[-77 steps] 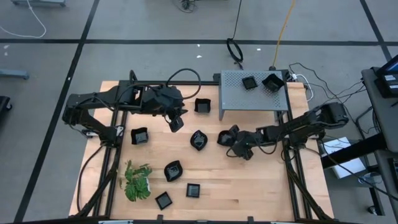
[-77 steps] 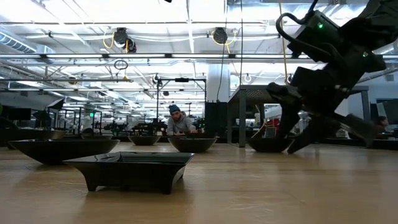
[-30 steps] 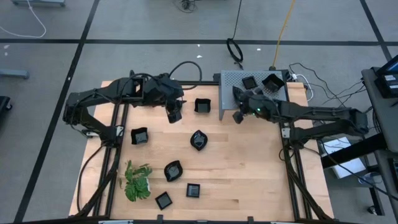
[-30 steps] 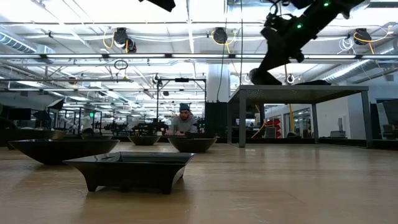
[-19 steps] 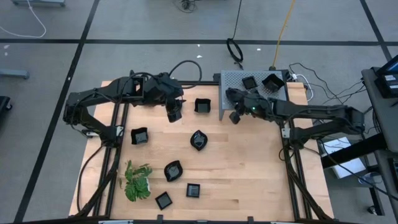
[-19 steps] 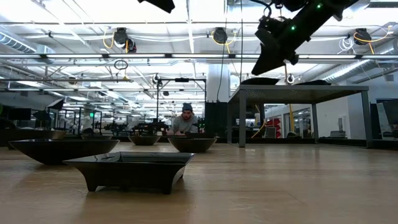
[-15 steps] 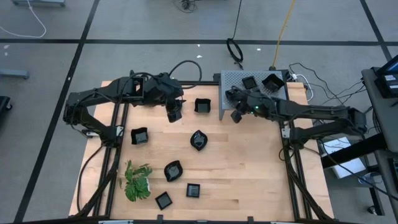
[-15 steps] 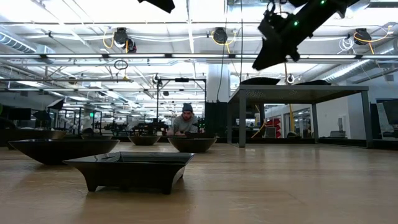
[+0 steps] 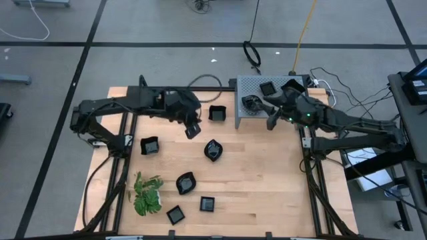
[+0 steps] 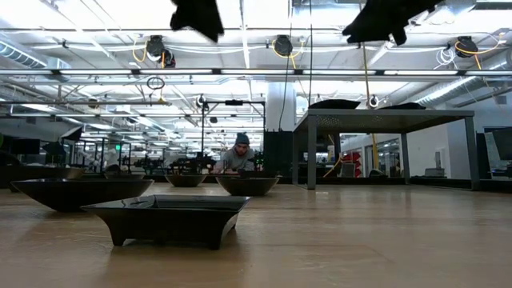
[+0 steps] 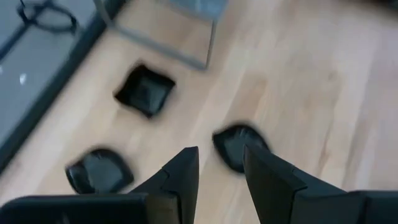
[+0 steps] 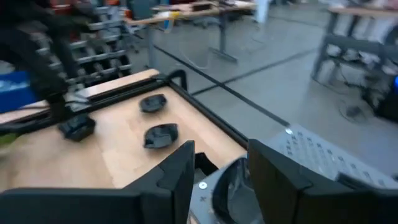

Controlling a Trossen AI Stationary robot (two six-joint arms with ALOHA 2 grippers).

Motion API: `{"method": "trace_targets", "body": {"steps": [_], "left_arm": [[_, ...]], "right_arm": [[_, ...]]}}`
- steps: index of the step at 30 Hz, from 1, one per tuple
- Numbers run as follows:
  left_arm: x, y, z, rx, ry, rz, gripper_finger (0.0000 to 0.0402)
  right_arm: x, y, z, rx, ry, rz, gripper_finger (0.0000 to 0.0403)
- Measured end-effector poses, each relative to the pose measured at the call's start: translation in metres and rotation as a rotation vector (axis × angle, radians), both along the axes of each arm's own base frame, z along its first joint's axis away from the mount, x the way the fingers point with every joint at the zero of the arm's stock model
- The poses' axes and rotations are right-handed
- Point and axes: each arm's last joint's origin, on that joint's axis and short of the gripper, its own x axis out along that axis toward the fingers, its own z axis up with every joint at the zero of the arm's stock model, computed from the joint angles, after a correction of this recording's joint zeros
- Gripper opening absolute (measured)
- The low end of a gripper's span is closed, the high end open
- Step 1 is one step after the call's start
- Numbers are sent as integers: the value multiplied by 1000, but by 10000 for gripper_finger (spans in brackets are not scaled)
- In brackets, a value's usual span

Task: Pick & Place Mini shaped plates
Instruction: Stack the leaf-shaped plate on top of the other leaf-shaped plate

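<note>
Place step on the right: right claw (image 9: 272, 115) sits above the grey rack (image 9: 298, 108), fingers apart, empty; a dish (image 9: 251, 103) lies on the rack just beside it, released I'd judge. Left claw (image 9: 193, 131) hovers over the worktop (image 9: 267, 173), open, empty, aimed at the leaf-shaped dish (image 11: 239, 144). Next: right claw to drop and grip its rim. Other dishes sit scattered on the worktop.

We see our right gripper (image 9: 270, 120) has let go — a round plate (image 9: 250, 103) now sits on the grey shelf (image 9: 267, 107); left gripper (image 9: 193, 131) moved lower.
</note>
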Motion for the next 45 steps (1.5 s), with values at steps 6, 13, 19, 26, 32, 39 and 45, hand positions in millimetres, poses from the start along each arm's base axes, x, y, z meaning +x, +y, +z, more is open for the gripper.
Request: {"method": "trace_targets", "body": {"steps": [6, 13, 19, 26, 32, 39, 45], "left_arm": [[6, 0, -68, -116, 90, 133, 129], [15, -2, -122, -320, -14, 291, 129], [14, -2, -130, -365, -18, 360, 129], [9, -2, -121, -331, -38, 305, 129], [5, -2, -110, -250, -53, 190, 129], [-25, -6, -87, -178, -8, 40, 129], [-56, -9, -60, -103, -47, -55, 129]], "right_arm": [[-3, 4, 0, -60, 44, 47, 133], [-4, 4, -10, -2, 131, 38, 134], [11, 4, -35, 241, 221, 25, 143], [49, 11, -75, 506, 258, 2, 150], [80, 20, -108, 751, 233, -109, 145], [124, 43, -140, 875, 54, -148, 145], [145, 55, -171, 946, -35, -242, 152]]}}
